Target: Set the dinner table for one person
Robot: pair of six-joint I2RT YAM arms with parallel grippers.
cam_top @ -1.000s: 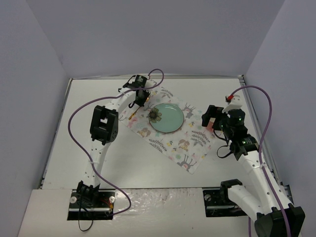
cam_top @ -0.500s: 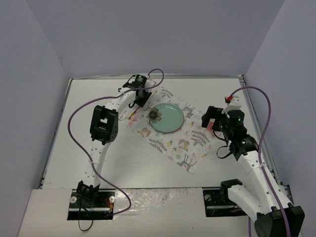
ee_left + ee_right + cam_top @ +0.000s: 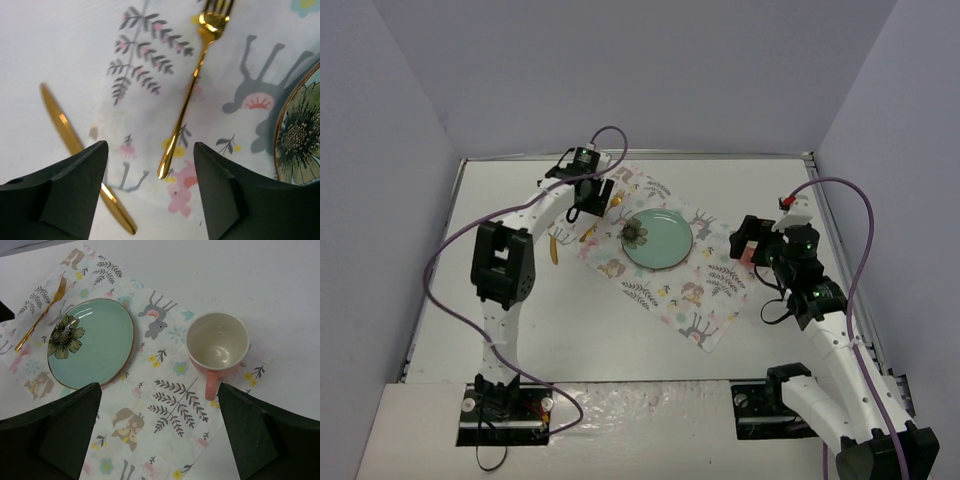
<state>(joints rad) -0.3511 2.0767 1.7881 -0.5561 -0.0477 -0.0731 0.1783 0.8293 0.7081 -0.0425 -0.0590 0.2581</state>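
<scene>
The dinner table [image 3: 580, 330] is a white tabletop carrying a floral placemat [image 3: 690, 300]. A mint plate [image 3: 660, 238] with a flower print lies on the mat. A gold fork [image 3: 187, 95] lies on the mat left of the plate [image 3: 92, 342], tines pointing away. My left gripper [image 3: 150, 170] hangs open just above the fork's handle end, touching nothing. A second slim gold utensil [image 3: 75, 145] lies on the bare table beside the mat's edge. A pink cup [image 3: 217, 347] stands on the mat's right part. My right gripper [image 3: 157, 390] stands open above the mat, near the cup.
Grey walls close in the table [image 3: 225, 270] on three sides. In the top view the left arm's elbow [image 3: 500, 262] reaches over the table's left part, with purple cables [image 3: 450, 300] looping from both arms. The slim gold utensil [image 3: 552, 250] lies left of the mat.
My left gripper has gone from shut to open, and the fork lies free on the mat. The left arm's elbow has swung left, uncovering the slim gold utensil. The right arm has stayed put.
</scene>
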